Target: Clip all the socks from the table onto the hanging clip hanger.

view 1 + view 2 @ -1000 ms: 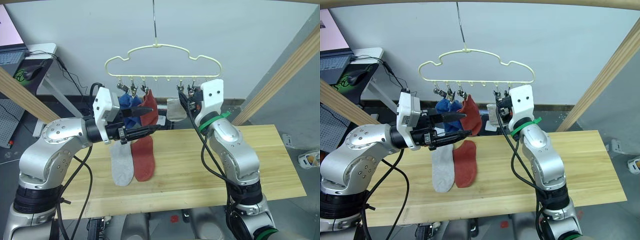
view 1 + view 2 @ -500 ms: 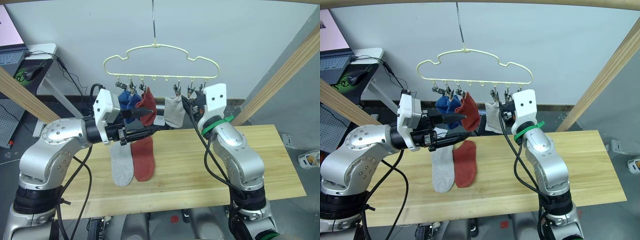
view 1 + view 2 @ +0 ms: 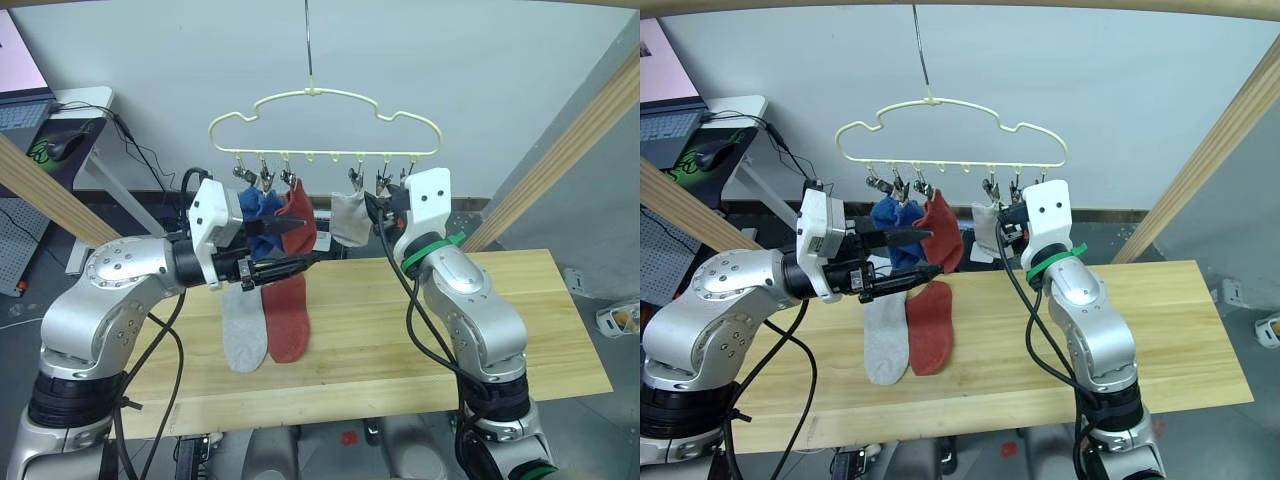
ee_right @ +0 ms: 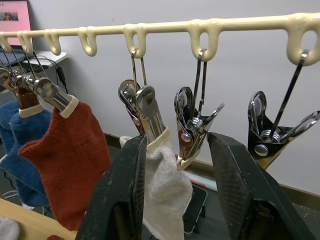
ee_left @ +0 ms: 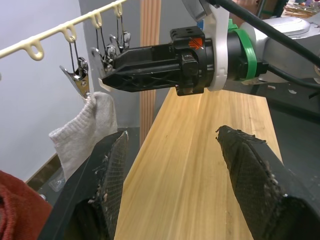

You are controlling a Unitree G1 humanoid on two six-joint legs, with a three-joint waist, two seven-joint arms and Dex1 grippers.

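Though spread, right gripper (image 4: 177, 165) empty.

We see two arms (image 3: 110, 300) in rounded silver shells with small dark screws at the joints. Each wrist carries a white box-like block with two small dark holes; the right one (image 3: 428, 200) sits above a bright green band (image 3: 425, 250). Black cables loop loosely along both forearms and down past the elbows. Black ribbed collars ring the lower segments of each arm. The left gripper (image 3: 290, 246) has two long black tapered fingers with a fine cross-hatched texture on their inner faces. The right gripper (image 5: 112, 70) is a black ribbed snout with an orange mark on its housing.
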